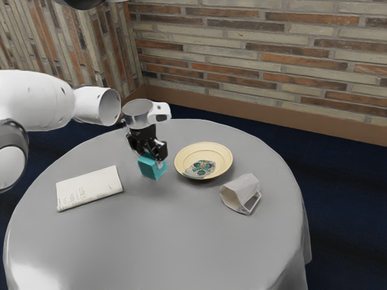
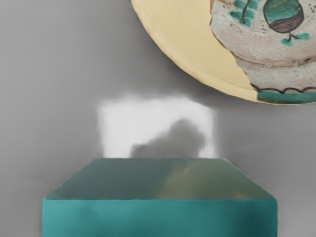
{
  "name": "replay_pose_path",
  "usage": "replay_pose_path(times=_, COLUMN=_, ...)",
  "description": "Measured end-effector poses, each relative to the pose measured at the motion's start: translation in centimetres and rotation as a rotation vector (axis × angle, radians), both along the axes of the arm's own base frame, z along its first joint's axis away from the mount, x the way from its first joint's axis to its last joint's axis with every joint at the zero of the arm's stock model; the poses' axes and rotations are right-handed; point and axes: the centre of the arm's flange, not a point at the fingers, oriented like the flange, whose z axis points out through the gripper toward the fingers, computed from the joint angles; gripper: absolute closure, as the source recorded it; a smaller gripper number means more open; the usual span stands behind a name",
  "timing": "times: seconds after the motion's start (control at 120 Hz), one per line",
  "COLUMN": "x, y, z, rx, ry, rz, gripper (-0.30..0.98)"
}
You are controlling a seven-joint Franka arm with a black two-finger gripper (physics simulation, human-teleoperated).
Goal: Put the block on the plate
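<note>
My gripper [image 1: 152, 159] points down over the table and is shut on the teal block [image 1: 152, 168], whose lower part hangs below the fingers. The cream plate [image 1: 222, 159], with a patterned patch in green and brown, lies on the table just beside them, toward the exterior view's right. In the wrist view, the block [image 2: 158, 217] looms large under the hand. Part of the plate [image 2: 173, 47] appears there too, apart from the block.
A white mug-like container [image 1: 240, 192] lies on its side near the plate, toward the exterior view's right. An open notebook or paper [image 1: 89, 188] rests on the round grey table [image 1: 151, 241] toward the exterior view's left. A brick wall stands behind.
</note>
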Motion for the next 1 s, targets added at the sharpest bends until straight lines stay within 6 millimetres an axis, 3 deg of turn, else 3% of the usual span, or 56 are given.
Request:
replay_pose_path(times=0.092, x=2.1, y=-2.5, z=3.4, rx=0.012, ry=-0.054, rz=-0.050, gripper=0.30)
replay_pose_path(times=0.158, x=4.1, y=-4.6, z=4.2, rx=0.020, ry=-0.072, rz=-0.082, gripper=0.29)
replay_pose_path(times=0.292, x=7.9, y=-8.7, z=3.0, rx=0.025, ry=-0.082, rz=-0.137, gripper=0.29)
replay_pose_path(times=0.383, x=9.9, y=-10.0, z=1.1, rx=0.019, ry=-0.071, rz=-0.144, gripper=0.29)
replay_pose_path(times=0.508, x=10.9, y=-10.4, z=-1.2, rx=0.011, ry=-0.047, rz=-0.138, gripper=0.29)
replay_pose_path(times=0.6, x=11.8, y=-10.2, z=-1.5, rx=0.005, ry=-0.056, rz=-0.131, gripper=0.29)
replay_pose_path(times=0.75, x=12.9, y=-7.8, z=-3.0, rx=-0.001, ry=-0.050, rz=-0.091, gripper=0.29)
replay_pose_path(times=0.867, x=13.1, y=-7.5, z=-2.9, rx=-0.007, ry=-0.052, rz=-0.085, gripper=0.28)
replay_pose_path(times=1.0, x=13.4, y=-7.9, z=-1.6, rx=-0.012, ry=-0.063, rz=-0.090, gripper=0.15)
